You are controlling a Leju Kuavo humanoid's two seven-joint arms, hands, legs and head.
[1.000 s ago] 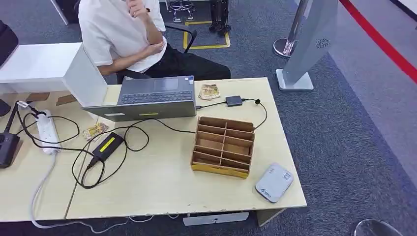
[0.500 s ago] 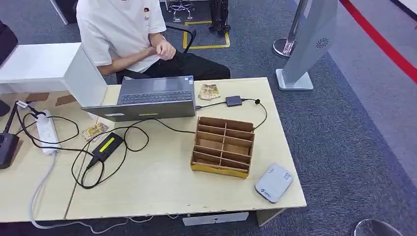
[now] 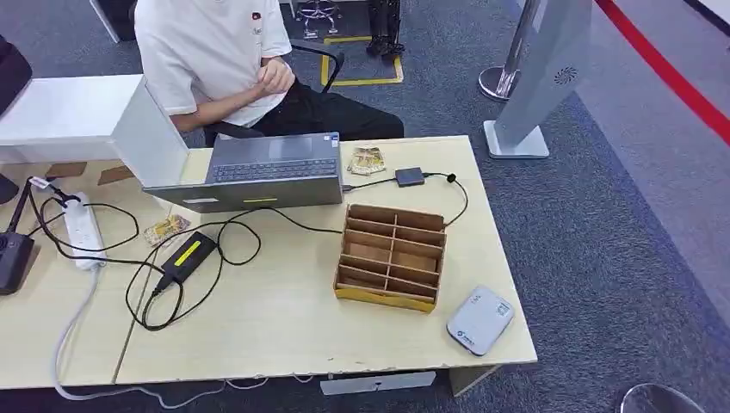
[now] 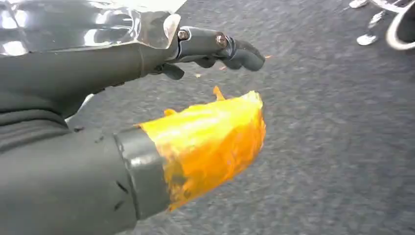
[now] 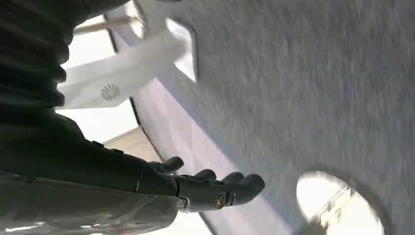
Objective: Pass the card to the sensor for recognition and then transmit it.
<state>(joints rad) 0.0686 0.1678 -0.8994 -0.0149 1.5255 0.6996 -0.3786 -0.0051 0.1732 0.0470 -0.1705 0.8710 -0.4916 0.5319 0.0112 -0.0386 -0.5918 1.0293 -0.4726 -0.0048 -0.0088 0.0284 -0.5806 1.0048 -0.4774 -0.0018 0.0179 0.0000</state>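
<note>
A white rounded sensor [image 3: 479, 320] lies at the table's near right corner. Beside it stands a wooden divided box [image 3: 392, 255] with bare compartments. A small patterned tan item [image 3: 366, 160], possibly cards, lies by the laptop; I cannot tell what it is. My left hand [image 4: 122, 63] hangs over grey carpet, its fingers [image 4: 235, 49] stretched out and its thumb [image 4: 205, 142] wrapped in orange tape, holding nothing. My right hand [image 5: 195, 188] also hangs over the carpet, fingers extended and apart, holding nothing.
A person in a white shirt [image 3: 211, 52] sits behind the table at an open laptop [image 3: 267, 168]. A black adapter [image 3: 188, 255], cables and a power strip [image 3: 82, 228] lie on the left. A grey kiosk [image 3: 538, 77] stands to the right on carpet.
The person's raised hand has come down from the face to the chest. The things on the table have not moved.
</note>
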